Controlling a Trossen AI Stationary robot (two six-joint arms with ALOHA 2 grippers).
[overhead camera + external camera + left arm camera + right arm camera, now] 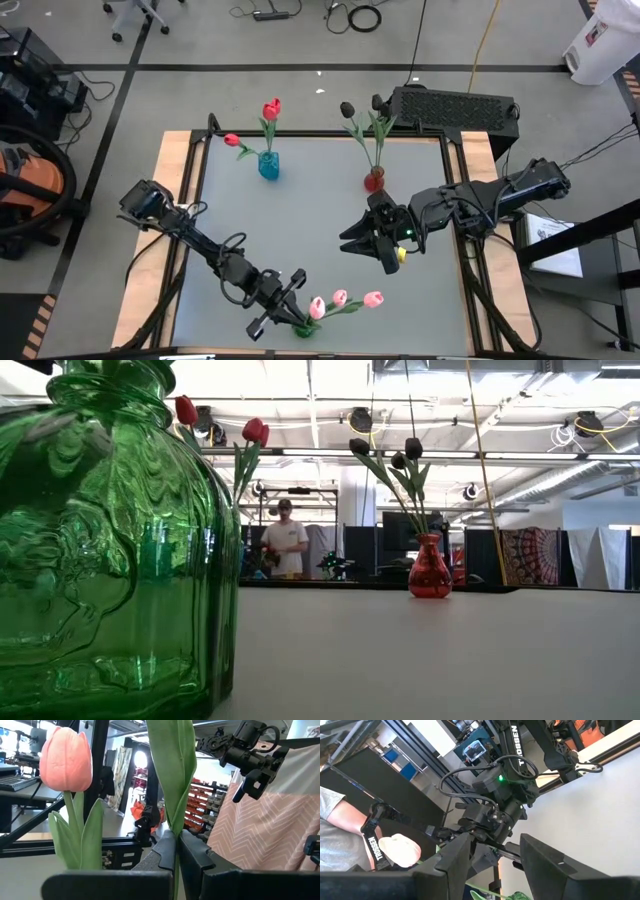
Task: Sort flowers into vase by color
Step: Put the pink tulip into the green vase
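Note:
Three pink flowers (340,298) lean toward the right out of a green vase (303,329) at the table's near edge. My left gripper (303,312) is shut on one of their green stems just above the vase; another pink head (65,760) stands beside it. My right gripper (367,255) hangs open and holds nothing, above the table's middle right. Two red flowers (272,108) stand in a blue vase (268,166) at the far left. Black flowers (347,108) stand in a red vase (374,181) at the far middle. My left gripper pinches a pink flower's green stem (176,836) between its two fingers, right where a long leaf (172,765) rises from it. The fingers come nearly level from the table's left side and lie across the stem. The stem stands upright above the fingers; its foot is hidden.
The green vase (100,550) fills the low view's left side. A person (285,542) stands in the room beyond the far edge. A black box with a grille lies beyond the table's far right corner. Bare tabletop (300,220) spreads between the vases.

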